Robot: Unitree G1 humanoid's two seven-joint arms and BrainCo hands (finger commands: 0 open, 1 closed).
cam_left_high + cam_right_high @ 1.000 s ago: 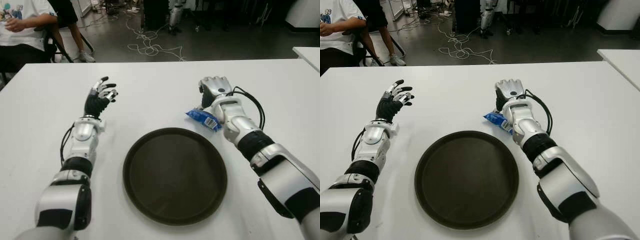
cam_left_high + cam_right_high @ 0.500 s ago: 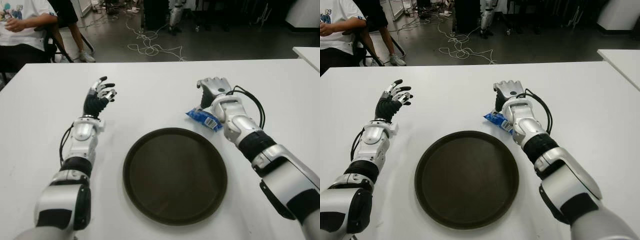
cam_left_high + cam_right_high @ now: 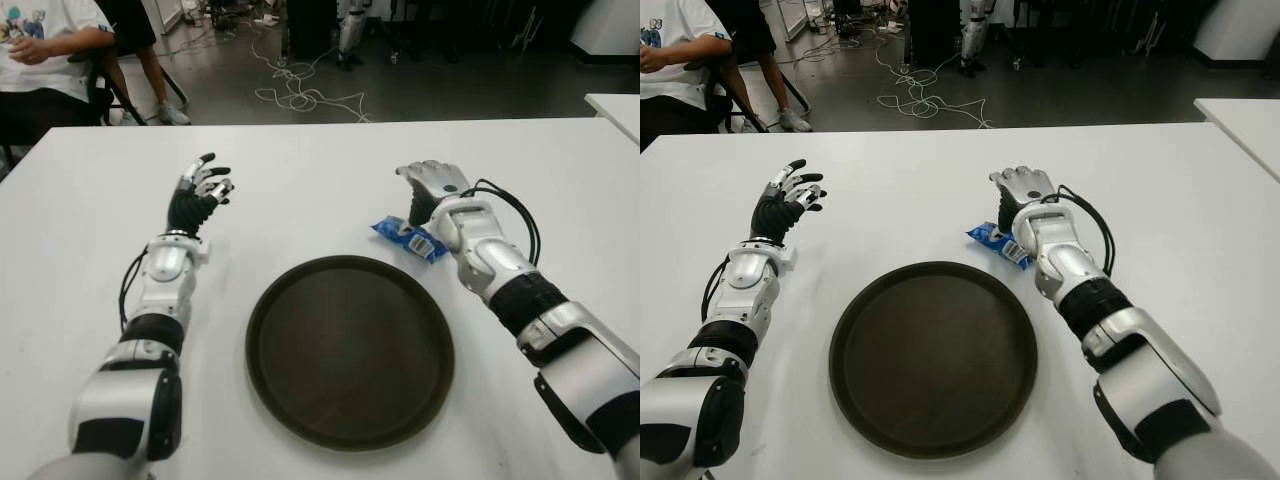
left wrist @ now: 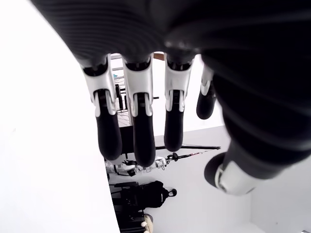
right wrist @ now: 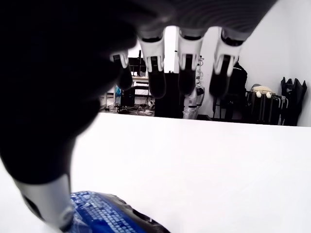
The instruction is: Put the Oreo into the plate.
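White tabletop point(image 3: 320, 170): crinkly blue Oreo point(image 3: 408, 238) beside round dark plate point(image 3: 350, 350); both hands' fingers point(image 5: 187, 73) open.

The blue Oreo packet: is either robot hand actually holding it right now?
No. The Oreo packet lies on the table under the right hand, whose fingers hold nothing. The left hand is empty too.

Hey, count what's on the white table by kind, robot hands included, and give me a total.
Blue Oreo packets: 1
Dark round plates: 1
Robot hands: 2, left hand and right hand, both open, holding nothing
Total: 4
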